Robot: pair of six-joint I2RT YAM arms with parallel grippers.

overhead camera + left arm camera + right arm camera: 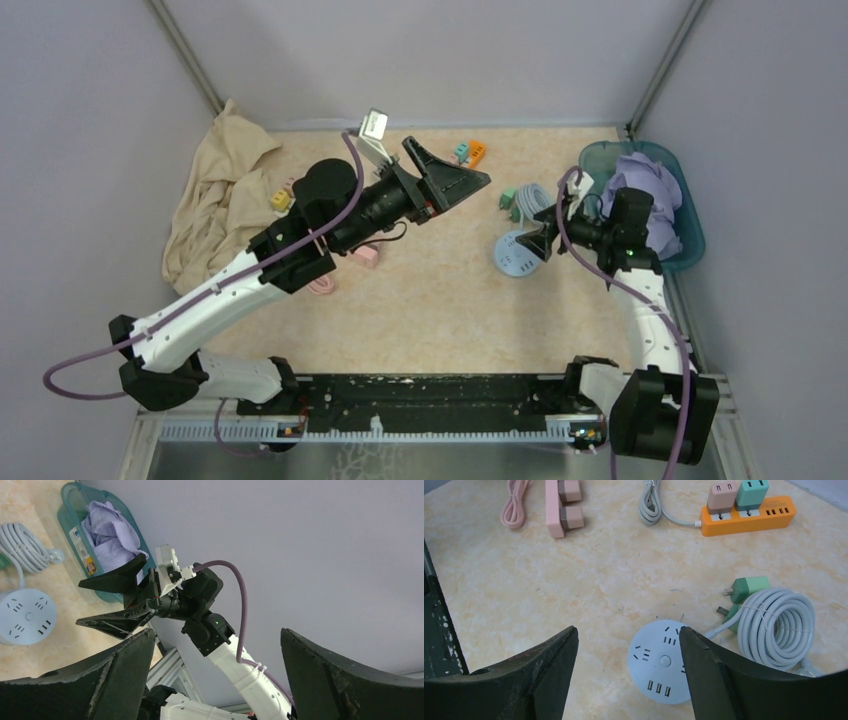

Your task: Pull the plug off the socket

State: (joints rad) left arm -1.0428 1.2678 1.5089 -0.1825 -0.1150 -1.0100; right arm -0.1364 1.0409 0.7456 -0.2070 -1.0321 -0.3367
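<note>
A round pale-blue socket [659, 662] lies flat on the table with no plug in its slots. Two green plugs [749, 587] lie loose beside it, next to a coiled white cable [779, 625]. My right gripper [628, 632] hangs open well above the socket [515, 255], and nothing sits between its fingers. Farther back, an orange power strip [749, 520] carries a pink plug [722, 495] and a teal plug [751, 491]. My left gripper [470, 182] is raised mid-table, wide open and empty, its camera facing the right arm.
A pink strip [555, 510] with two brownish plugs lies toward the left. A beige cloth [220, 190] is heaped at the far left. A teal bin [690, 230] holding purple cloth [650, 190] stands by the right wall.
</note>
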